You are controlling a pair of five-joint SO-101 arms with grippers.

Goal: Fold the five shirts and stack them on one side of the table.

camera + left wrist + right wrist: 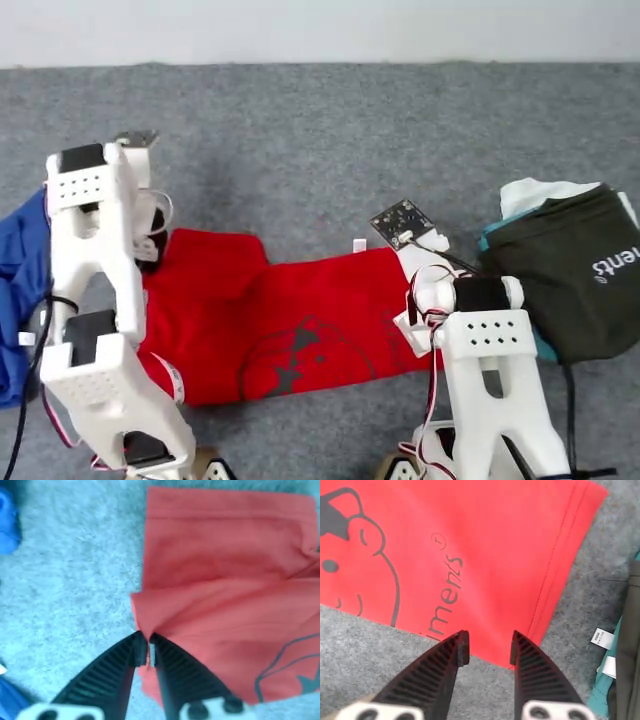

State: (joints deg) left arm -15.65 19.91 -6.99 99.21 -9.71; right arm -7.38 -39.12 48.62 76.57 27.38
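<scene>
While the red shirt [300, 310] lies flat mid-table, the left gripper [148, 649] pinches its edge tight, likely for folding; the right gripper [488, 647] gapes empty over the hem corner, ready to grab.

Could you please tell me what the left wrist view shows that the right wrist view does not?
Left wrist view: the left gripper shut on the edge of the red shirt by a sleeve, and a blue shirt off to one side. Right wrist view: the right gripper open over the red shirt's hem corner, plus a dark shirt lying on a teal shirt. Both: the red shirt with its dark drawing, on the grey table cover.
</scene>
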